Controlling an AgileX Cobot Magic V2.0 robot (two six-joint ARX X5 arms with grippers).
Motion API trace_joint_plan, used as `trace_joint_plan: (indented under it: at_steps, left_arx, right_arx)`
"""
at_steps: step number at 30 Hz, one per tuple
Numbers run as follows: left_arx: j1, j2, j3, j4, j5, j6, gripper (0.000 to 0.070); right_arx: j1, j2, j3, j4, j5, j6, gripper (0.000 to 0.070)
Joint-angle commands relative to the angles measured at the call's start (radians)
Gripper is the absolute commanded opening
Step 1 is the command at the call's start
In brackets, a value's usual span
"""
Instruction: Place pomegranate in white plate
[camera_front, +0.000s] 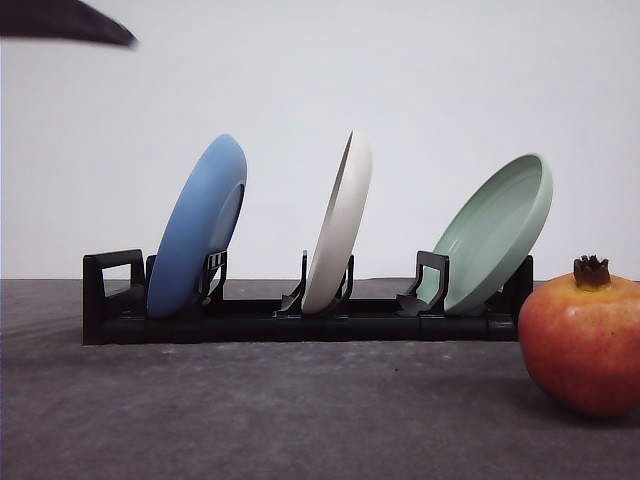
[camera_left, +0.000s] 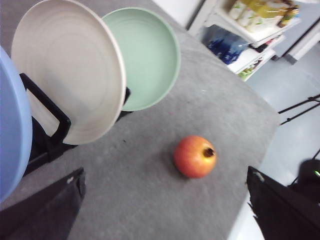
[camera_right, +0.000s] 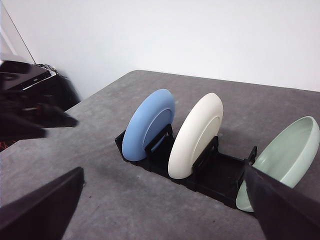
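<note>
The pomegranate (camera_front: 585, 340) sits on the grey table at the front right, crown up; it also appears as a red-orange ball (camera_left: 195, 156) in the left wrist view. The white plate (camera_front: 340, 225) stands on edge in the middle slot of a black rack (camera_front: 250, 322), and is seen again in both wrist views (camera_left: 67, 70) (camera_right: 196, 135). My left gripper (camera_left: 165, 182) hangs open above the table, the fruit a little beyond its wide-spread fingers (camera_left: 45, 210). My right gripper (camera_right: 164, 195) is open too, facing the rack from a distance, with nothing between its fingers (camera_right: 285, 210).
A blue plate (camera_front: 200, 230) fills the rack's left slot and a pale green plate (camera_front: 500, 230) leans in the right one. A dark blurred arm part (camera_front: 70, 22) shows at the top left. Shelves (camera_left: 250, 35) stand beyond the table's edge.
</note>
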Motion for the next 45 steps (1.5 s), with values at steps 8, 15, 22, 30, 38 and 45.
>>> trace_joint_plan:
  at_steps: [8, 15, 22, 30, 38, 45]
  left_arx:
    - [-0.199, 0.358, 0.233, 0.067, -0.202, -0.056, 0.0625]
    - [-0.290, 0.607, 0.491, 0.007, -0.364, -0.067, 0.0562]
    - [-0.315, 0.775, 0.645, -0.042, -0.443, -0.072, 0.0562]
    - [-0.315, 0.851, 0.663, -0.027, -0.448, -0.089, 0.0555]
    - [-0.317, 0.871, 0.663, -0.026, -0.470, -0.088, 0.0286]
    - [-0.326, 0.871, 0.663, -0.027, -0.469, -0.088, 0.0010]
  right_arx:
    - [0.001, 0.005, 0.016, 0.006, 0.001, 0.026, 0.0654]
    - [0.001, 0.005, 0.016, 0.006, 0.001, 0.030, 0.0654]
    - [0.001, 0.005, 0.016, 0.006, 0.001, 0.033, 0.0654]
    - [0.001, 0.005, 0.016, 0.006, 0.001, 0.033, 0.0654]
    - [0.001, 0.005, 0.016, 0.006, 0.001, 0.033, 0.0654]
    - [0.001, 0.005, 0.016, 0.006, 0.004, 0.032, 0.0654]
